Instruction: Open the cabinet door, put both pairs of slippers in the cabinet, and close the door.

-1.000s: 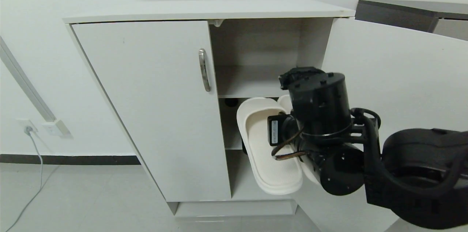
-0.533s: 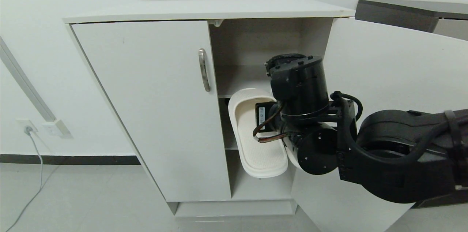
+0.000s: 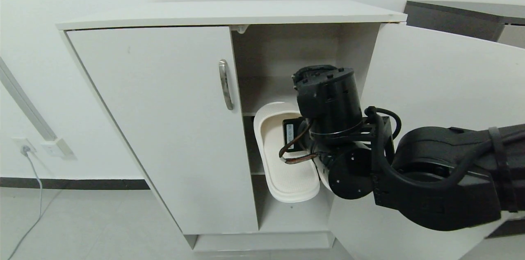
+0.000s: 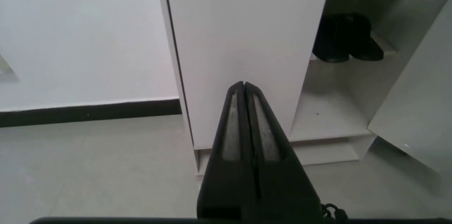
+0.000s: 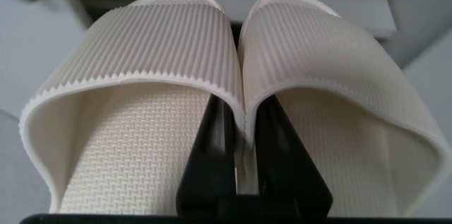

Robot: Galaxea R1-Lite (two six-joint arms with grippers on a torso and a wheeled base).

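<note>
Holding the white slippers as a pair, the right gripper pinches the two adjoining inner walls together between its narrow black fingers, so one clamp carries both. In the head view the pair hangs at centre frame, in front of the open half of the cabinet. The toes are up near the upper shelf and the heels point down toward the bottom compartment. They touch no shelf that I can see, and how far past the front edge they reach is hard to tell.

The first step looks done: the open door stands swung out at the right of the frame. The door with the metal handle, at left of centre, is shut.

The left wrist view shows a dark pair at its upper right, resting on a shelf inside the cabinet above the bottom compartment. I judge this to be the other pair of slippers, already stowed, though it is too small to be sure.

The left gripper has its fingers pressed flat together with nothing between them. It is low and well apart from the cabinet, facing the shut door.

By my reckoning the task is past halfway. What is left is to set the white pair on a shelf, release it, draw the arm clear and close the open door.
</note>
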